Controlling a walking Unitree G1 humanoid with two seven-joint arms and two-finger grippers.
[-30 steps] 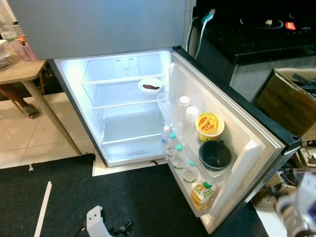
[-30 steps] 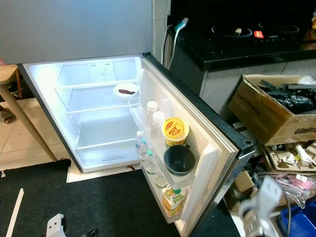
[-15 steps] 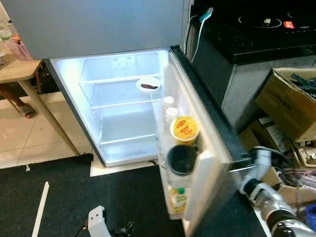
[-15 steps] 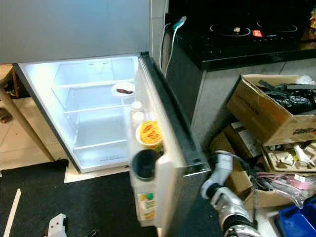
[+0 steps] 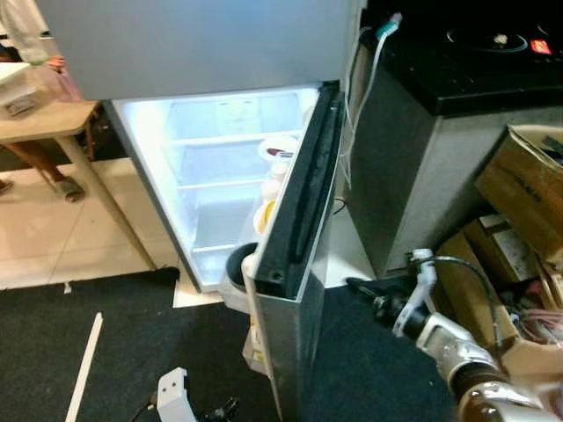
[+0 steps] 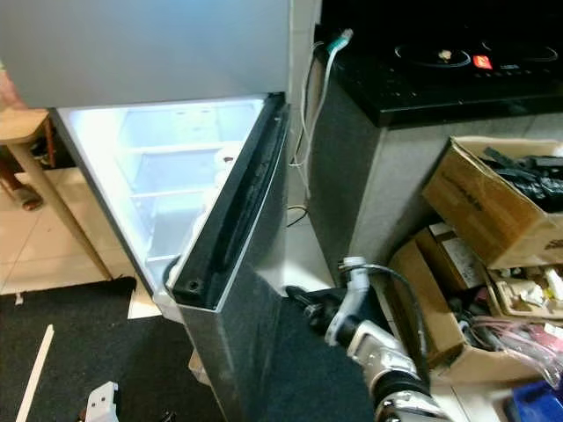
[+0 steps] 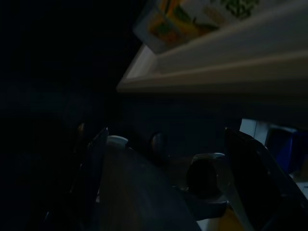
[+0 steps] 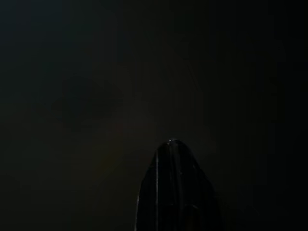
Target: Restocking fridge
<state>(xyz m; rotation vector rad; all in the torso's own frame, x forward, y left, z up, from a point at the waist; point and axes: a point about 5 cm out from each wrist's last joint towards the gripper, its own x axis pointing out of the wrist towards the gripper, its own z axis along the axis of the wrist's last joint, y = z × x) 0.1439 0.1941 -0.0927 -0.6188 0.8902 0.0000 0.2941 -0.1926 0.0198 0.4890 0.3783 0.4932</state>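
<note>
The fridge (image 5: 220, 176) stands lit inside, its lower door (image 5: 303, 352) swung partway toward the cabinet, black seal edge (image 5: 299, 211) facing me. Behind the door I glimpse the black bowl (image 5: 236, 264), a yellow cup (image 5: 262, 215) and a white bowl (image 5: 277, 148) on a shelf. My right gripper (image 6: 299, 303) is low by the door's grey outer face, its fingers (image 8: 173, 192) showing as one dark tip. My left gripper (image 7: 173, 183) hangs low and open beneath the door shelf, where a juice carton (image 7: 192, 14) shows.
A wooden table (image 5: 53, 119) with a person's sandalled foot (image 5: 70, 189) beneath it is at the left. To the right are a black stove counter (image 5: 475, 53), hanging cables (image 5: 361, 97) and cardboard boxes (image 5: 528, 185). A black mat (image 5: 53, 352) lies underfoot.
The door has swung from wide open to partly shut. My right arm rose from the lower right and reached in beside the door's outer face. The camera shifted slightly.
</note>
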